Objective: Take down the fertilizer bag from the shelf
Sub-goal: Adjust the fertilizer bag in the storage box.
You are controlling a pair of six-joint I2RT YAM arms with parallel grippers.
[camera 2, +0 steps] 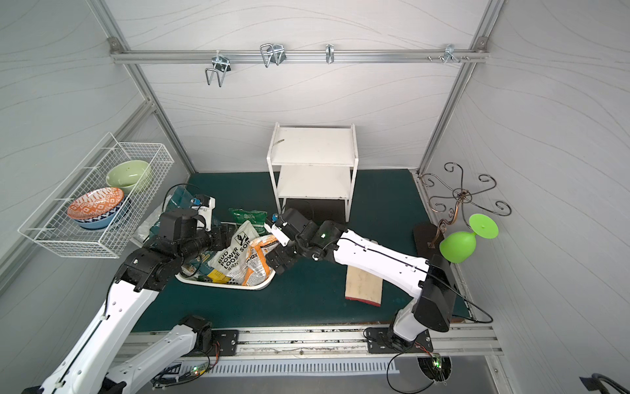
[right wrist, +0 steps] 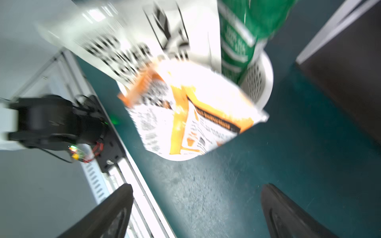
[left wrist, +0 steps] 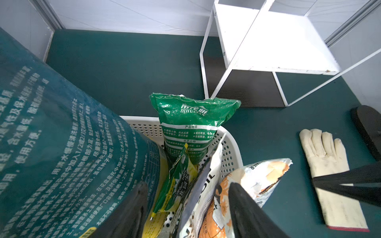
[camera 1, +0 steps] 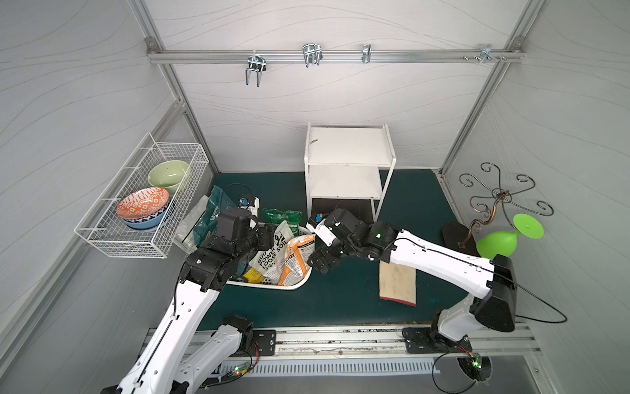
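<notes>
A: Where is the fertilizer bag (camera 1: 296, 261) being seen?

B: It is being shown off the shelf (camera 1: 347, 146), propped in the white perforated basket (camera 1: 293, 286) on the green mat (camera 1: 341, 307). It is being carried by the basket's end nearest the right arm.

A: How is its long axis being pointed?

B: In both top views it is being run from front to back. The raised end is being pointed toward the shelf, and the low end is being pointed toward the robot's base. The bag is being leaned, not laid flat, with one upper corner being hung out past the rim.

A: What is being pressed against it?

B: A white soil bag (camera 1: 272, 249) is being leaned just beside it. A green bag (camera 1: 283, 216) is being stood at the basket's far end, and a big teal bag (camera 1: 211, 215) is being propped on the side away from the fertilizer bag.

A: And the grippers?

B: In its wrist view the left gripper (left wrist: 187, 185) is being held spread over the basket, with bag edges between its fingers; no pinch is being shown. The right gripper (right wrist: 198, 185) is being held wide apart above bare mat, just beside the fertilizer bag, with nothing between its fingers. A pale glove (camera 1: 397, 283) is being partly covered by the right arm.
</notes>
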